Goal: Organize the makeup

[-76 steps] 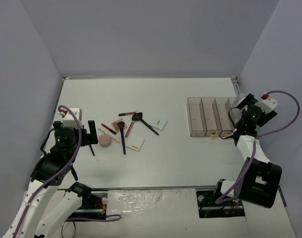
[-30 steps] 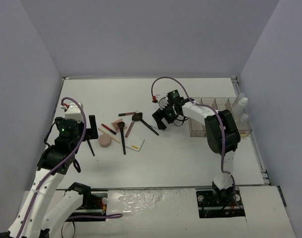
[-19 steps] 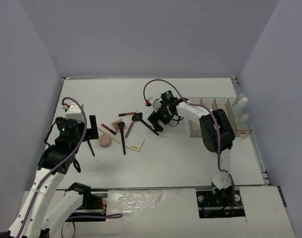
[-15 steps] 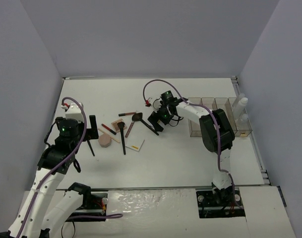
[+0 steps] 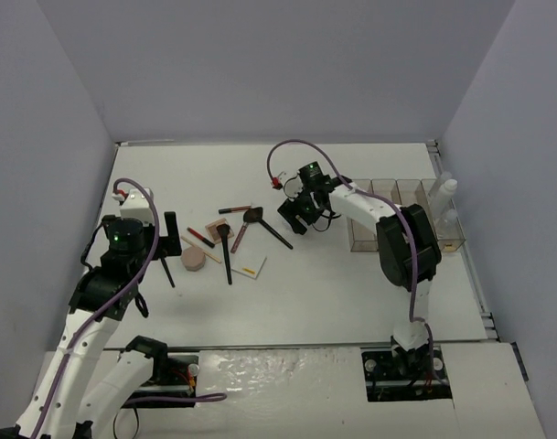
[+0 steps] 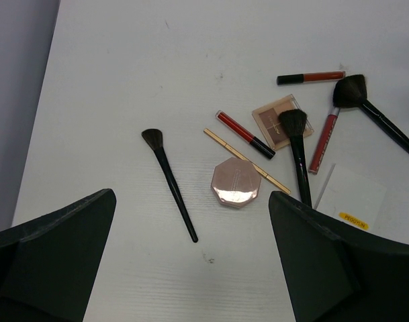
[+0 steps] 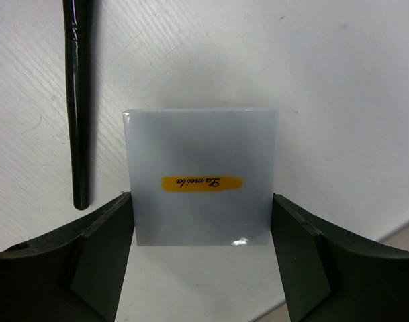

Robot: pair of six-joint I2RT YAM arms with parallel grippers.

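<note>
Nearest the bases, the left gripper point(image 6: 192, 221) hangs over the table point(image 5: 333, 293) with its jaws spread wide and nothing between them. Below it lies the loose makeup: a small black brush point(image 6: 169, 184) on its own, then the pink compact point(image 6: 236, 183) just beside a tan pencil point(image 6: 246, 161). A red pencil point(image 6: 246, 135) lies a little beyond, then a tan palette point(image 6: 280, 121) with a second brush point(image 6: 296, 151) resting its head on one corner, and a white card point(image 6: 355, 201) to the right of that brush's handle. Farther along, the right gripper point(image 7: 201, 201) is down at the right edge of the cluster — its fingers point(image 7: 100, 255) sit against the two side edges of a second white card point(image 7: 201, 154) bearing a yellow label, the jaws partway closed and gripping it. Whether that card is off the table I cannot tell. A long black brush handle point(image 7: 78, 100) lies just left of it. Well to the right stands the clear organizer point(image 5: 360, 215), with two white-capped bottles point(image 5: 445, 187) at its far-right end.
</note>
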